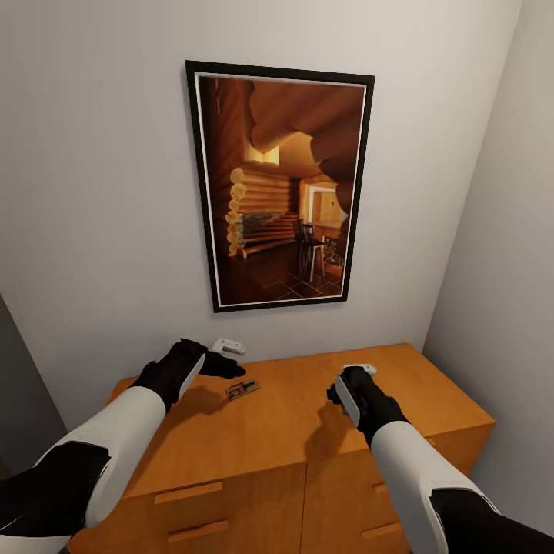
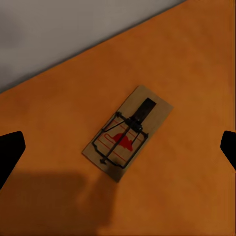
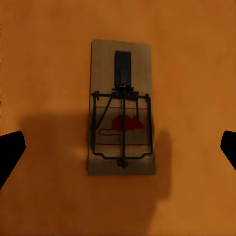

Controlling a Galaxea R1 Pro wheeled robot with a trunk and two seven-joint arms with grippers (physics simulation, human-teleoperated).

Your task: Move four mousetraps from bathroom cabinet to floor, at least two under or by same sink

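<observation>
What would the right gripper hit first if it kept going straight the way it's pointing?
Most likely a mousetrap lying flat on the cabinet top: it sits centred ahead of the open right gripper, nothing between them. The gap is hard to judge.

My cabinet top is smooth orange-brown wood with a soft satin sheen and no visible grain. The mousetrap under my left hand is a flat matt board, pale like raw wood or card, carrying thin dark wire metal and a printed red mouse. The second mousetrap looks the same. My hands wear matt black coverings with glossy white plastic shells. The wall is matt pale paint.
</observation>
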